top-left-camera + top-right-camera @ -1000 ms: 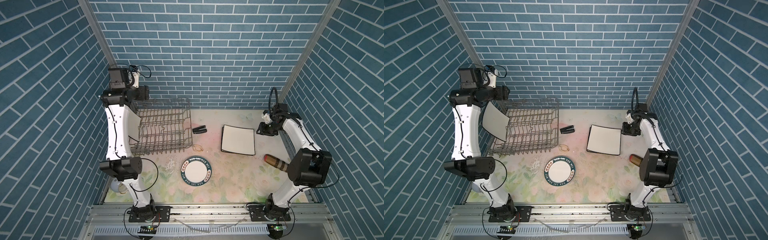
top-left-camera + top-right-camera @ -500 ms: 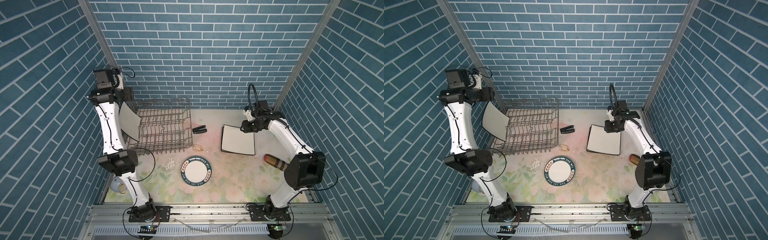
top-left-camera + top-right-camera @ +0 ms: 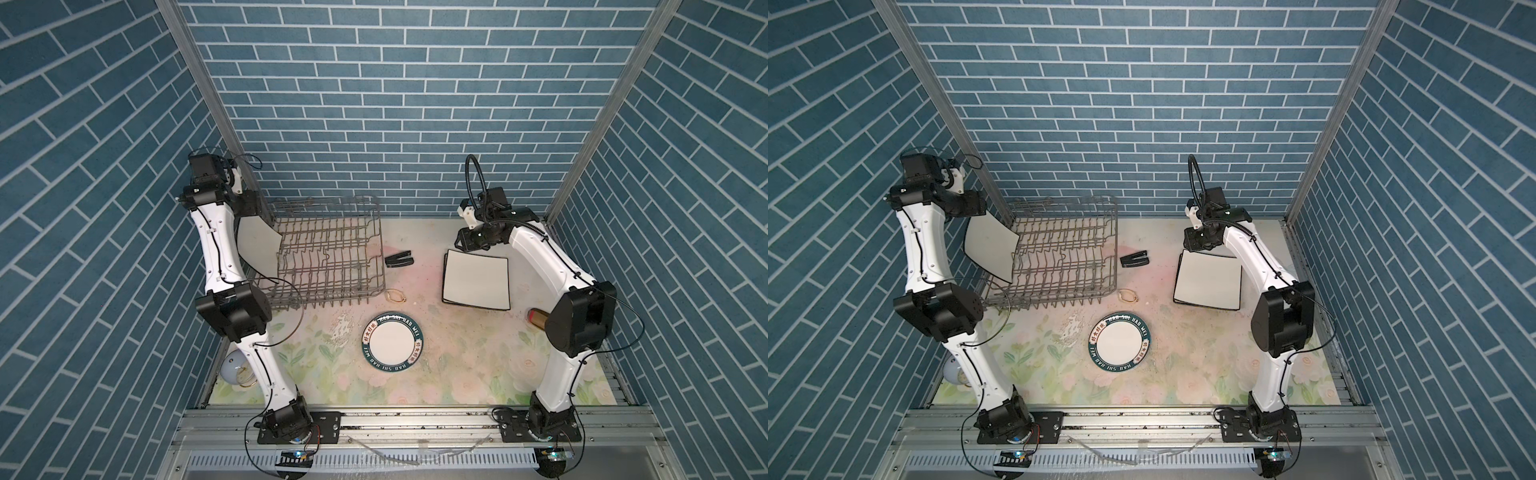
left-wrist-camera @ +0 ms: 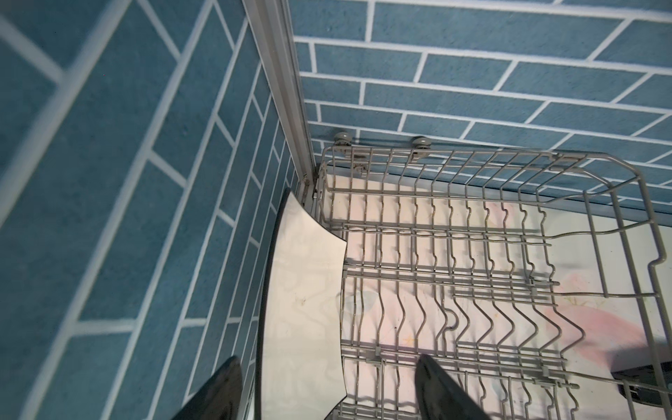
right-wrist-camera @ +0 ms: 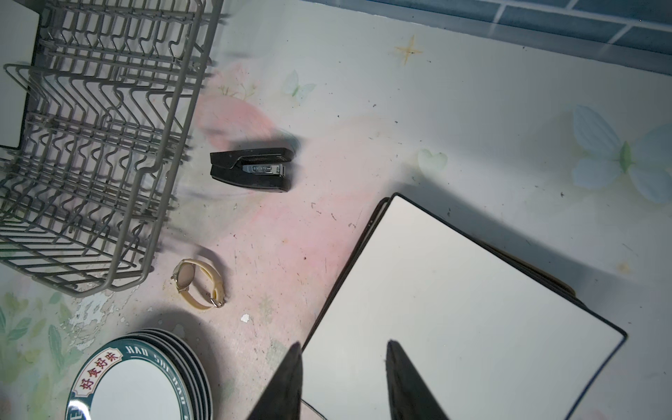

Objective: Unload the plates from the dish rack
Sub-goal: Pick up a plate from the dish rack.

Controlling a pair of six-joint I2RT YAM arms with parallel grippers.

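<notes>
A black stapler (image 5: 251,170) and beige wristwatch (image 5: 198,283) lie on the flowered tabletop (image 5: 400,109).

Left arm (image 3: 216,245) and right arm (image 3: 540,257) match: white shells, black joint housings (image 3: 232,311), thin black cables (image 3: 466,174). Black base plates (image 3: 328,432), screwed down. Right tool (image 5: 343,343): two black tapered fingers (image 5: 283,385).

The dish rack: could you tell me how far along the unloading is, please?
Done: stacks of round plates and square plates lie on the table; the tines of the dish rack stand bare but for one square plate. In hand: the left gripper, open, is coming down towards the last square plate at the rack's left end. The right gripper hangs open over the square stack. Left: grip that plate and move it out.
</notes>
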